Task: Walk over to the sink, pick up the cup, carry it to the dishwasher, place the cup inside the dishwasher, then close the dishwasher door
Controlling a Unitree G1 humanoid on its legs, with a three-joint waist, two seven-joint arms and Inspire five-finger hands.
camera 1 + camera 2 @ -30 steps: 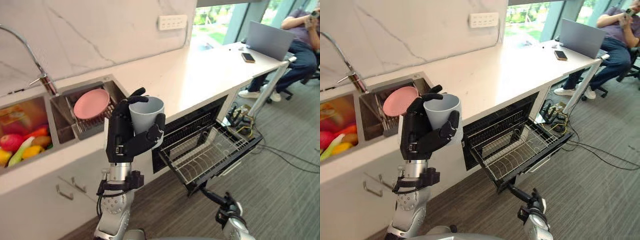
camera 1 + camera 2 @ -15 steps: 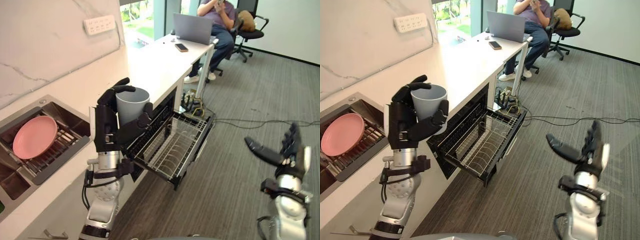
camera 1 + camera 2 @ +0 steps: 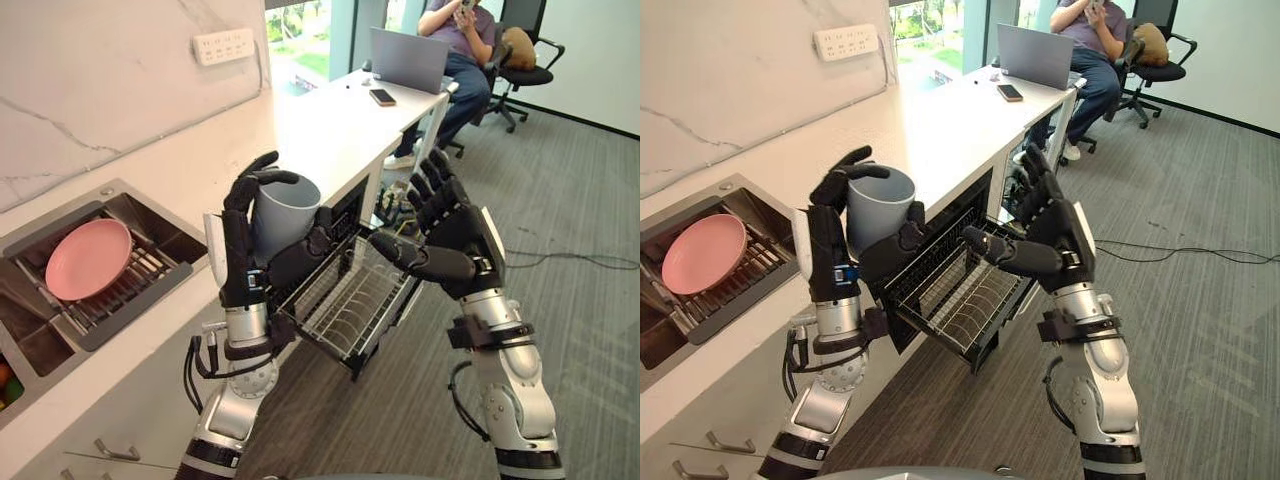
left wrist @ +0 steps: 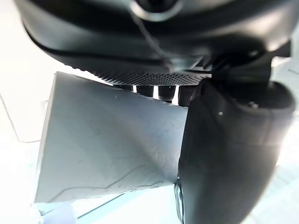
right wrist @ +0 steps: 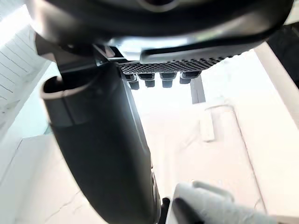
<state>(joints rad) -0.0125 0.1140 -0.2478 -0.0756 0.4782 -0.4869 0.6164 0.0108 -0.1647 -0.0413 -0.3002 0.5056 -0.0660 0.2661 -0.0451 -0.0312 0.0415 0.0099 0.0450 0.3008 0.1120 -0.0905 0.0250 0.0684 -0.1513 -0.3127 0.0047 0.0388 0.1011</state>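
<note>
My left hand (image 3: 240, 250) is shut on a grey-blue cup (image 3: 282, 212), upright and raised beside the white counter (image 3: 330, 130). The cup's side (image 4: 107, 149) lies against the left hand (image 4: 233, 154) in the left wrist view. Just beyond, the dishwasher's wire rack (image 3: 345, 305) is pulled out under the counter. My right hand (image 3: 450, 230) is open, fingers spread, raised over the rack's right side with its thumb pointing toward the cup. The right wrist view catches a white and black shape past the right hand (image 5: 103, 154).
A pink plate (image 3: 88, 258) rests on a rack in the sink (image 3: 150, 270) at left. A person sits at the counter's far end behind a laptop (image 3: 408, 60), with a phone (image 3: 381, 97) nearby. Cables (image 3: 570, 258) cross the carpet to the right.
My right hand has risen from low on the right to a spot over the rack, close to the cup. The camera has turned markedly to the right. The cup stays in my left hand.
</note>
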